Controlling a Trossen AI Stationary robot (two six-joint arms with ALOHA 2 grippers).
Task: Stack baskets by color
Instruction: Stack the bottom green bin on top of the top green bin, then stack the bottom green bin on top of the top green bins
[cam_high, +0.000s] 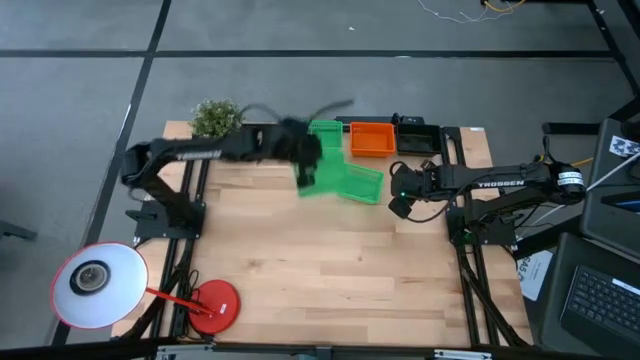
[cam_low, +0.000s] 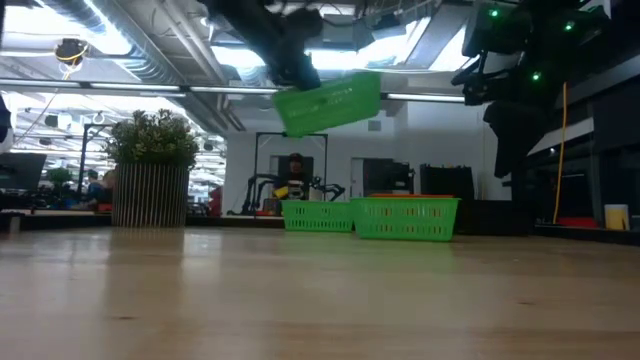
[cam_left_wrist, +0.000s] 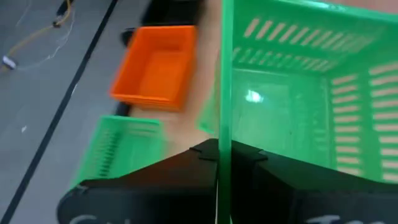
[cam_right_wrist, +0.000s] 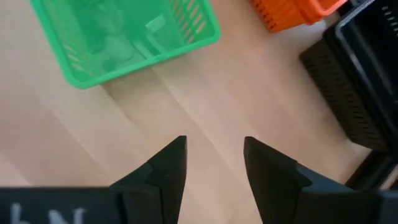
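On the pale wooden worktop (cam_high: 330, 270), the left pincer (cam_high: 303, 150) is clamped on the rim of a bright green plastic mesh basket (cam_low: 328, 101), tilted in the air above another green basket (cam_low: 405, 217) that sits empty. The orange basket (cam_high: 371, 138) is empty too. The right pincer (cam_right_wrist: 213, 155) hangs parted nearby.

One bright green mesh basket (cam_low: 328, 102) hangs tilted in the air above the table's far side, toward twelve o'clock. Two more green baskets (cam_low: 405, 218) sit upright on the wood below it. At one o'clock rest the orange baskets (cam_high: 372, 138), with the black baskets (cam_high: 418, 137) just beside them.
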